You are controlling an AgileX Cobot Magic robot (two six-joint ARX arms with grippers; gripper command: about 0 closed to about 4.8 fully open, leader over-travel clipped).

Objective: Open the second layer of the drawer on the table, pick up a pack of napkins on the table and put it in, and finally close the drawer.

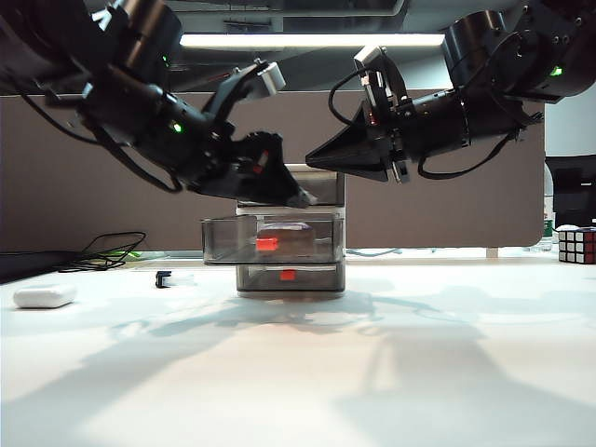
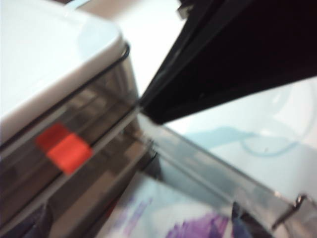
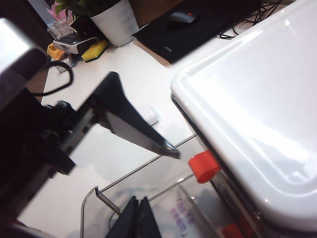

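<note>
The drawer (image 1: pixel 321 182) stands mid-table, and its second layer (image 1: pixel 223 244) is pulled out toward the exterior camera. The pack of napkins (image 1: pixel 284 237) lies inside it, showing purple print in both wrist views (image 2: pixel 188 218) (image 3: pixel 183 218). My left gripper (image 1: pixel 296 197) hovers just above the open layer at the unit's front. Its dark fingers (image 2: pixel 34 223) stand wide apart on either side of the pack, so it is open. My right gripper (image 1: pixel 317 160) hangs close by, level with the unit's top. Its fingertips (image 3: pixel 138 218) are pressed together with nothing between them.
The top drawer's red handle (image 3: pixel 204 166) sticks out beside both grippers. A white oblong object (image 1: pixel 44 296) and a small dark item (image 1: pixel 164 277) lie at the left. A Rubik's cube (image 1: pixel 576 245) sits far right, and cables (image 1: pixel 107 250) lie behind.
</note>
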